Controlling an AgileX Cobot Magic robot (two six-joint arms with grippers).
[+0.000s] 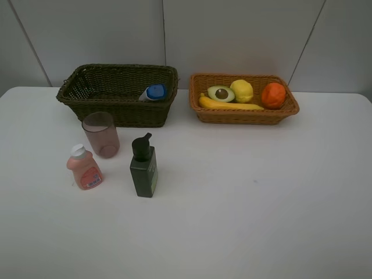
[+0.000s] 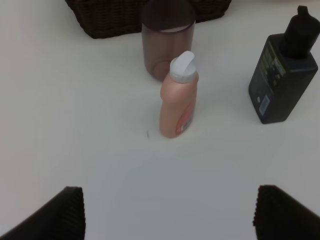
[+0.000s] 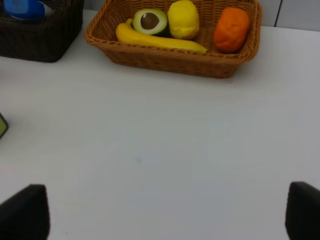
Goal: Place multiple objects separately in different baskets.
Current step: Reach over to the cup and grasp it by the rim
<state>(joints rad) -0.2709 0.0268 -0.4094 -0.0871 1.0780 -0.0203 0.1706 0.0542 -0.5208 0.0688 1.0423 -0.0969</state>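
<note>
The dark basket (image 1: 75, 87) at the back left holds the white blue-capped bottle (image 1: 154, 92). In the light basket (image 1: 244, 116) to its right lie the banana (image 1: 229, 105), halved avocado (image 1: 221, 93), lemon (image 1: 242, 90) and orange (image 1: 273, 95). On the table in front of the dark basket stand the pinkish cup (image 1: 101, 135), the small pink bottle (image 1: 85, 168) and the dark green pump bottle (image 1: 143, 167). My left gripper (image 2: 167, 215) is open, short of the pink bottle (image 2: 178, 97). My right gripper (image 3: 162, 212) is open over bare table, short of the light basket (image 3: 170, 62). Neither arm shows in the high view.
The white table (image 1: 261, 197) runs wide to the front and right. A grey panelled wall (image 1: 232, 35) stands right behind the baskets. In the left wrist view the cup (image 2: 167, 42) is behind the pink bottle and the pump bottle (image 2: 285, 75) is off to one side.
</note>
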